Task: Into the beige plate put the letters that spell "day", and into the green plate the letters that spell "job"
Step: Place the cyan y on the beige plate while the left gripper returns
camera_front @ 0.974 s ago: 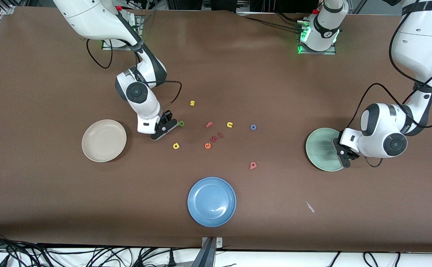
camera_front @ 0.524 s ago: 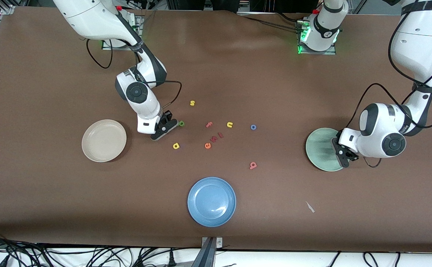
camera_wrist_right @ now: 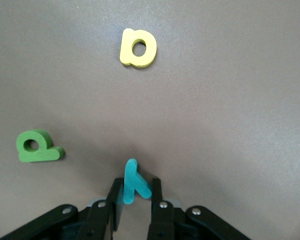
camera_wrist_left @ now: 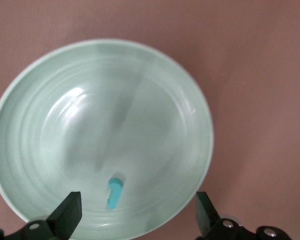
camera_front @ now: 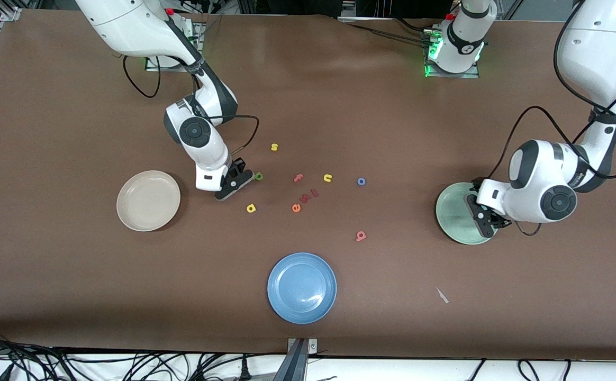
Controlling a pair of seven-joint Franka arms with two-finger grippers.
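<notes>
One teal j (camera_wrist_left: 114, 192) lies in your green plate (camera_wrist_left: 190, 90) under the left tool (camera_wrist_left: 137, 215), fingers wide; your right tool (camera_wrist_right: 135, 202) pinches one teal y (camera_wrist_right: 134, 182), stem upright, at the counter (camera_front: 75, 291), beside the green d (camera_wrist_right: 36, 146) and yellow a (camera_wrist_right: 137, 48).

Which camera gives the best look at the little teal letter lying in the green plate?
The left wrist view: the teal j lies plainly in the green plate. In the front view the left gripper hides it; the right wrist view misses it.
</notes>
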